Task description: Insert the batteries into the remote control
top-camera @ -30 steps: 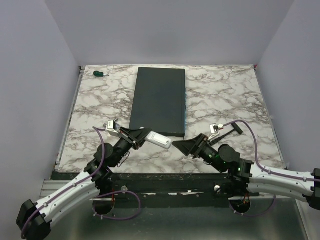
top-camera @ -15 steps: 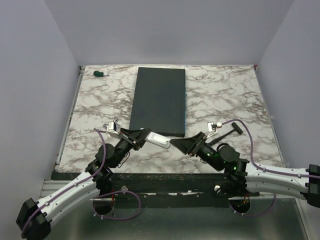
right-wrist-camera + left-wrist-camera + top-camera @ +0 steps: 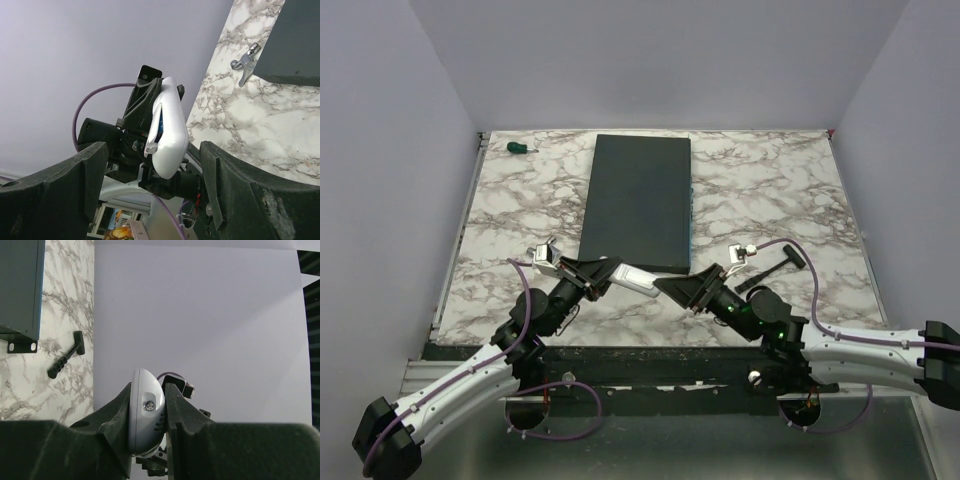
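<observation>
My left gripper [image 3: 603, 272] is shut on the remote control [image 3: 634, 278], a white oblong handset held off the table and pointing right. In the left wrist view its rounded end [image 3: 146, 407] is pinched between the two black fingers. My right gripper [image 3: 665, 285] is open, and its jaws stand either side of the remote's free end [image 3: 172, 132] without touching it. A sliver of blue, a battery [image 3: 159, 126], shows in a slit along the remote's back, beside a thin white strip [image 3: 152, 145] that stands slightly proud. I cannot tell how many batteries are inside.
A large dark grey slab [image 3: 638, 200] lies in the middle of the marble table [image 3: 510, 210]. A black T-shaped tool [image 3: 778, 266] lies right of the grippers. A green-handled screwdriver [image 3: 520, 148] rests at the far left corner. Grey walls close three sides.
My right gripper has moved left to the remote, so its jaws now flank the free end, and they have narrowed a little. The left gripper and remote have barely moved.
</observation>
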`<state>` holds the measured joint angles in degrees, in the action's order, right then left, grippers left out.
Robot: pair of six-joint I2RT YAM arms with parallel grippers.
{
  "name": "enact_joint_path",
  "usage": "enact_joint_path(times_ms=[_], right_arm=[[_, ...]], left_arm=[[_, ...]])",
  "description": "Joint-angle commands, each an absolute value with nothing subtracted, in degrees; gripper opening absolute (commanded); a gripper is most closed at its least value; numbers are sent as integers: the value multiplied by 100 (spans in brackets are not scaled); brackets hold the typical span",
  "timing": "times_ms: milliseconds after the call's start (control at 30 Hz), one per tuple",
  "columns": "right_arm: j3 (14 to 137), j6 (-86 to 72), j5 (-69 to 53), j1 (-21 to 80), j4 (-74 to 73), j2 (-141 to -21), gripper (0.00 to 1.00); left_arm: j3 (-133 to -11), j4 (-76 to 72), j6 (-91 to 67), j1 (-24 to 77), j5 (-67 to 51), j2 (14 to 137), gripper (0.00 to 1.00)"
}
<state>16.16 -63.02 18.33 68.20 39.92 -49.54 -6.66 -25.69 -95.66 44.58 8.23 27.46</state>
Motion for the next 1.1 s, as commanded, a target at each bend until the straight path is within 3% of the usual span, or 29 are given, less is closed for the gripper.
enact_joint_path(times_ms=[0,467,1067], right_arm=[[1573,-6369,1832,6839,4338,-5116,80],[1451,-6509,1767,6823,5051,-5490,63],[1414,-6591,1663,6798,5241,-5702,56]], left_arm=[[-573,-2970,-9773,4447,913,2661,0],[-522,-3014,-9813,4447,922,2599,0],[-519,-3039,-9835,4447,929,2570,0]])
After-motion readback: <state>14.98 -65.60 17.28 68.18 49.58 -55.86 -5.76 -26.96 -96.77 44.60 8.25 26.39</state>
